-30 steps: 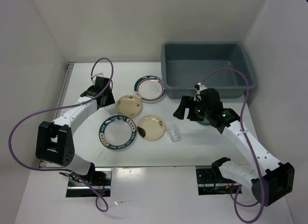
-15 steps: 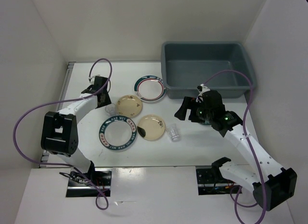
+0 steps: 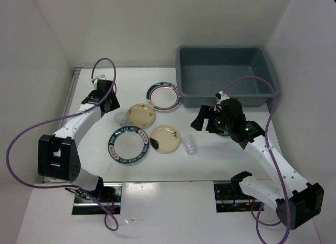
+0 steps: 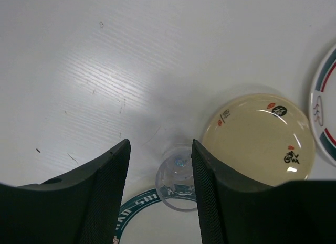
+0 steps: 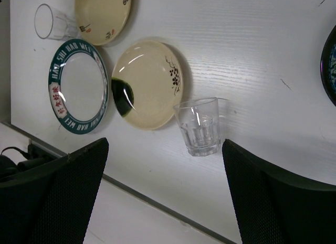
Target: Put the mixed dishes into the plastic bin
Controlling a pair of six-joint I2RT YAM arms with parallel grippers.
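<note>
We read the left gripper (image 4: 160,144) as released: its jaws stand apart and hold nothing. The small cup (image 4: 177,178) stands upright on the table (image 4: 79,55). In the left wrist view it shows in the gap between the jaws, closer to the finger on the side of the beige plate (image 4: 257,136), which it stands just beside. The top view shows the cup apart from the gripper, toward the near edge and the table's middle. We judge that the gripper must travel along that line, come down and centre the cup before closing.

The right gripper (image 5: 165,144) is likewise released, with its jaws wide. A glass (image 5: 199,126) lies on its side on the table within their spread, not gripped.

The bin (image 3: 210,71) lies at the far right. The right arm is therefore the nearer to it, and the small cup is well apart from it.
</note>
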